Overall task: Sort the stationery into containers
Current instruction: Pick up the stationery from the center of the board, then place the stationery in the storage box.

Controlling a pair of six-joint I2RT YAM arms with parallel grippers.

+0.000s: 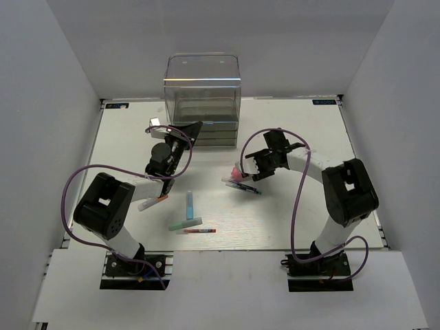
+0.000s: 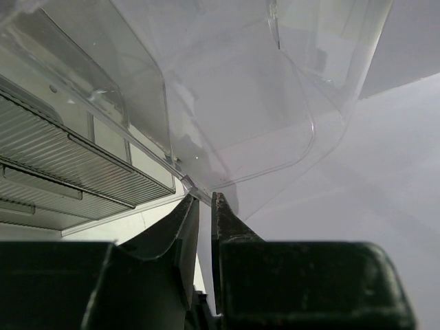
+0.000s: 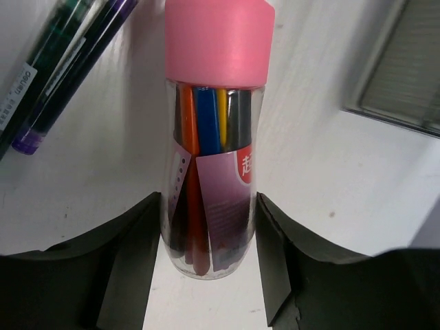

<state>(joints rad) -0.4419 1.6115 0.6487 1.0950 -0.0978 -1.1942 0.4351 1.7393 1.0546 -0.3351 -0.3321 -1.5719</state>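
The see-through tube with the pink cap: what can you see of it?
The clear plastic tube with a pink cap is round and capped shut. Inside sit orange, blue, yellow and dark pens behind a purple label. The right gripper has a black finger touching each side. Beside it on the white table lie two dark pens.

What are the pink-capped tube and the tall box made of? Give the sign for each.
Tube: body likely clear glossy plastic, since the coloured sticks inside show through; cap looks opaque matte pink plastic or rubber. Box: clear hard plastic, probably; the wall behind shows through it and its edges catch highlights.
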